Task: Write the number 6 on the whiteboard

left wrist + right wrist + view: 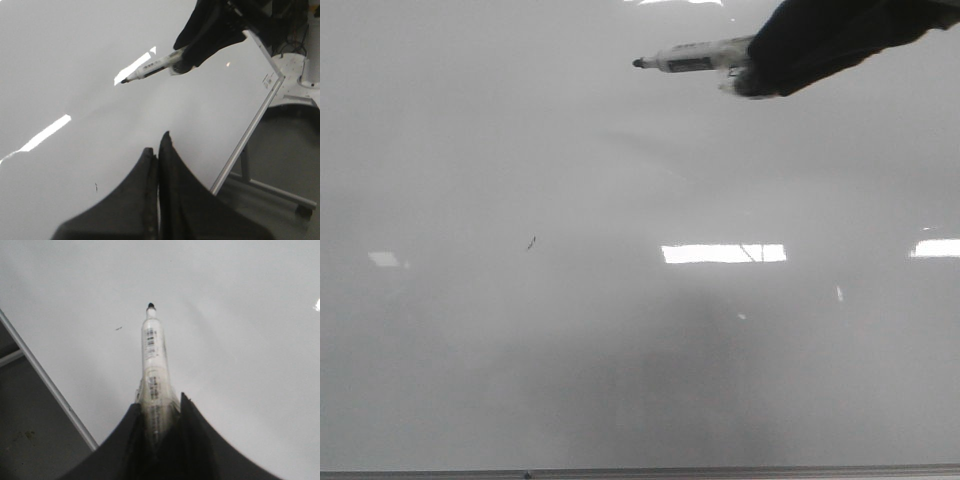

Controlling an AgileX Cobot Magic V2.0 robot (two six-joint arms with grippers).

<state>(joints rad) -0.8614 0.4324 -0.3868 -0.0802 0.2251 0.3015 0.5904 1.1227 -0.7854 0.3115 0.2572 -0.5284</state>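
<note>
Right now your right gripper [159, 412] is clamping its jaws around the back half of a marker [695, 55], while your left gripper [157, 150] is sitting with its jaws pressed together on nothing, held back clear of the whiteboard [620, 380].

The marker's long axis is running roughly level across the far part of the board in the front view, its dark tip [638, 63] pointing toward your left side. From the right wrist view it is projecting straight out ahead of the fingers, tip leading.

You are looking at a board with no number 6 on it; only a tiny dark speck [531, 242] is showing, well apart from the tip and nearer to you. So the writing itself is, by my reading, not yet begun.

The tip is not touching the surface; the views suggest it is hanging well clear of it.

Here is what you are risking. The marker is lying at a shallow slant to the board, so pressing down could make it pivot or slide in the jaws, smearing or breaking the stroke. Too little pressure could be leaving gaps in the loop. Starting this far up is probably fine, but a tall stem could be crowding the far edge.
</note>
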